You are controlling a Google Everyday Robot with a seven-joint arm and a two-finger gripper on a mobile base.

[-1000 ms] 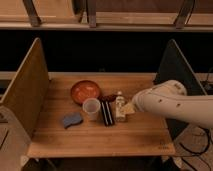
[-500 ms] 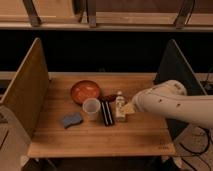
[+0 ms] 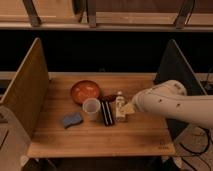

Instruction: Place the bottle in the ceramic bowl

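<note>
The bottle (image 3: 120, 104) is small and clear with a white cap. It stands upright on the wooden table (image 3: 100, 135), right of centre. The ceramic bowl (image 3: 85, 91) is reddish-orange and shallow, and sits to the bottle's left, towards the back. My gripper (image 3: 125, 111) is at the end of the white arm (image 3: 170, 102) that reaches in from the right. It is well above the table, not touching the bottle.
A white cup (image 3: 91, 108) stands just in front of the bowl. A dark flat packet (image 3: 107, 112) lies between cup and bottle. A blue sponge (image 3: 72, 120) lies front left. Upright panels (image 3: 25, 90) flank the table on both sides.
</note>
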